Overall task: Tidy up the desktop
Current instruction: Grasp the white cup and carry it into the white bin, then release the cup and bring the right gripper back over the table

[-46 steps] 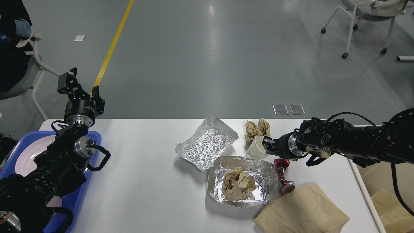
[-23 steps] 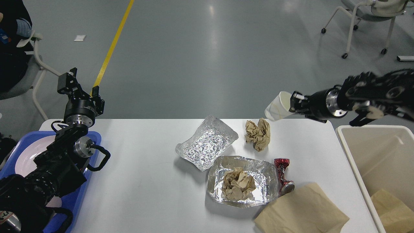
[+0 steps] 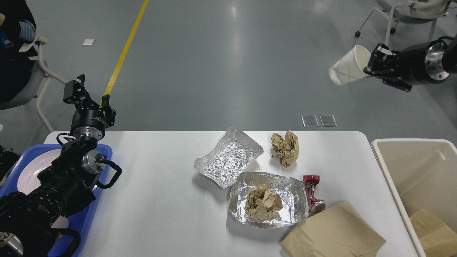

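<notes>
The right hand (image 3: 371, 64) is gripping a paper cup (image 3: 345, 65) by its rim, fingers clamped on it, and holding it high, probably so it can go into the bin (image 3: 392, 157) well below that hand. The counter (image 3: 160, 200) is lying far beneath, bearing two foil trays, crumpled paper and a crushed can. The left hand (image 3: 75, 90) is hovering with fingers apart, gripping nothing.
</notes>
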You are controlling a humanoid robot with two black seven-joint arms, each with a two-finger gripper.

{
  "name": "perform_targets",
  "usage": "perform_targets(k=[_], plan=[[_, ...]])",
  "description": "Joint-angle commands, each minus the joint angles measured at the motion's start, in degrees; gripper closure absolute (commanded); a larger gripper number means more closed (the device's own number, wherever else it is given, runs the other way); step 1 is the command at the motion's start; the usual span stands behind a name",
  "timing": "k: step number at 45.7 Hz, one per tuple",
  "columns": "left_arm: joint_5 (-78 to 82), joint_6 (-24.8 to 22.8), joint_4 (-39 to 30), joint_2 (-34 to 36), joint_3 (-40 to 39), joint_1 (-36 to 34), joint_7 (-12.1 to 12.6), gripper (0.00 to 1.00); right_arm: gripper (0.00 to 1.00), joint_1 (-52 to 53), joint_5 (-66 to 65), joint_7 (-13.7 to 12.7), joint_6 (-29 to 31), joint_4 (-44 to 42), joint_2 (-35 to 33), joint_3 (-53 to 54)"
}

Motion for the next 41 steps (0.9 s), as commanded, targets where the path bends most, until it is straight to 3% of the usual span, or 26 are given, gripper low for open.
perform_targets(k=[1, 7, 18, 21, 26, 32, 36, 38, 41], plan=[[0.0, 0.0, 0.0, 0.0, 0.0, 0.0, 0.0, 0.04, 1.0, -13.2, 0.6, 0.0, -4.5, -9.2, -0.3, 0.5], [-0.1, 0.0, 0.0, 0.0, 0.0, 0.0, 0.0, 0.04, 1.0, -26.6, 0.7, 0.1, -10.1, -19.2, 0.3, 3.0], [-0.1, 0.0, 0.0, 0.0, 0.0, 0.0, 0.0, 0.04, 1.0, -41.8, 0.4, 0.0, -16.8, -25.0, 1.4, 7.8], [0.0, 0.0, 0.0, 0.0, 0.0, 0.1, 0.0, 0.04, 0.81, -45.9, 0.4, -0.2, -18.9, -27.7, 4.7, 8.0], [0.0, 0.0, 0.0, 0.0, 0.0, 0.0, 0.0, 0.04, 0.6, -48.6, 0.5, -0.3, -19.4, -30.3, 6.7, 7.8], [-0.1, 0.0, 0.0, 0.0, 0.0, 0.0, 0.0, 0.04, 0.55, -48.8, 0.5, -0.3, -19.4, -30.5, 7.3, 6.9], [0.0, 0.0, 0.0, 0.0, 0.0, 0.1, 0.0, 0.04, 0.41, -48.5, 0.5, -0.3, -19.4, -30.4, 7.6, 6.7], [0.0, 0.0, 0.0, 0.0, 0.0, 0.1, 0.0, 0.04, 0.3, -48.1, 0.5, -0.4, -19.4, -30.4, 7.7, 6.7], [0.0, 0.0, 0.0, 0.0, 0.0, 0.1, 0.0, 0.04, 0.0, -46.6, 0.6, -0.3, -19.5, -30.4, 7.9, 6.7]])
